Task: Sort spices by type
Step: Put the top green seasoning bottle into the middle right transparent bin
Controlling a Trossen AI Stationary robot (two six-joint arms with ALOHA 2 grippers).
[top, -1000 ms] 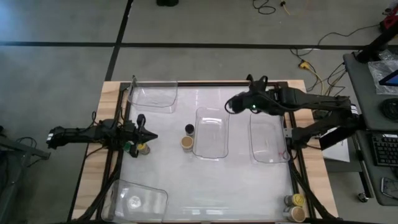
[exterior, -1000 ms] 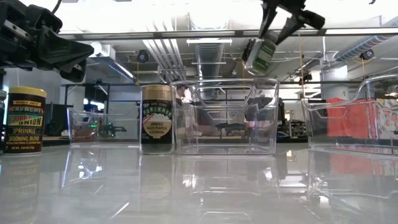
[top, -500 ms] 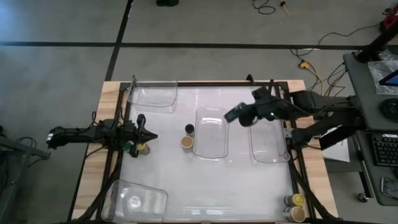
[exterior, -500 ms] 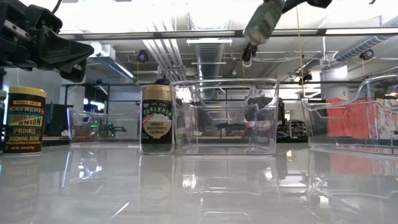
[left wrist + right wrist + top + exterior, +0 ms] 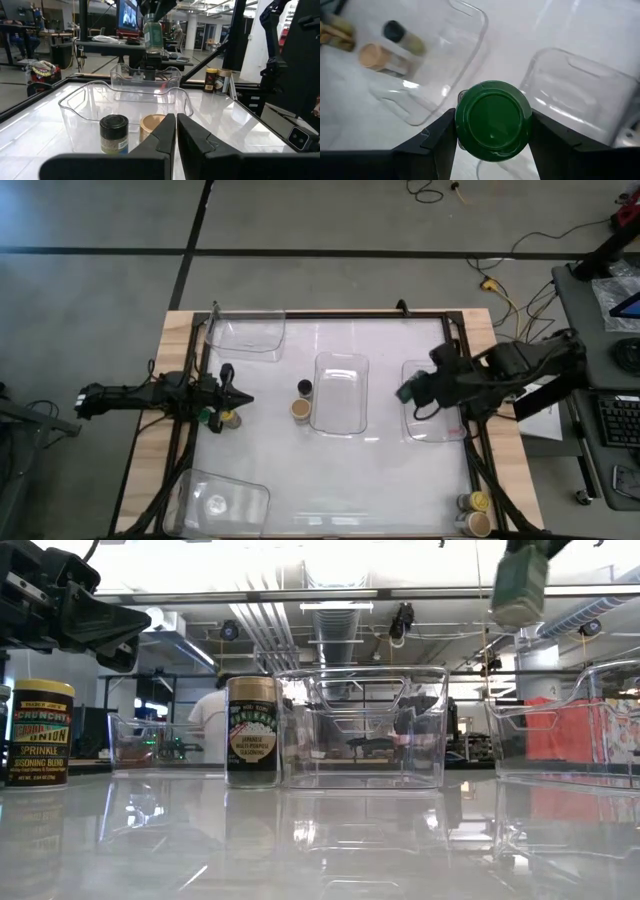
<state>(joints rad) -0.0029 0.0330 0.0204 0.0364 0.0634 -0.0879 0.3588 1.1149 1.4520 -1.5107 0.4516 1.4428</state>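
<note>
Mostly unsorted, by the look of it. Right gripper (image 5: pixel 492 131) pinches a green-lidded jar (image 5: pixel 493 120) by its sides and holds it in the air over the right-hand bin (image 5: pixel 432 420), right of centre in the high view; in the low view the jar hangs at the upper right, above the bin rims. No jar has been set down in that bin as far as I can see.

Containers:
- Centre bin (image 5: pixel 339 394): clear, nothing visible inside.
- Right-hand bin: clear, appears bare under the arm, though part is hidden.
- Upper-left bin (image 5: pixel 247 334): nothing visible inside.
- Lower-left bin (image 5: pixel 222 500): a pale glint on its floor; cannot tell whether that is a jar or a reflection.

Jars loose on the table:
- black-lidded jar (image 5: pixel 304 388) and tan-lidded jar (image 5: pixel 300 410), close together just left of the centre bin.
- a yellow-lidded jar (image 5: pixel 480 501) and a second tan-lidded jar (image 5: pixel 478 523) at the lower right corner, inside the frame rail.
- a jar or two at the left edge under the left gripper (image 5: pixel 238 400), one with a green lid; count uncertain.

Left gripper sits at mid-left, fingers pressed together, holding nothing, waiting.

Judgement: early stage. One jar in transit, none clearly binned, the rest left to place.
</note>
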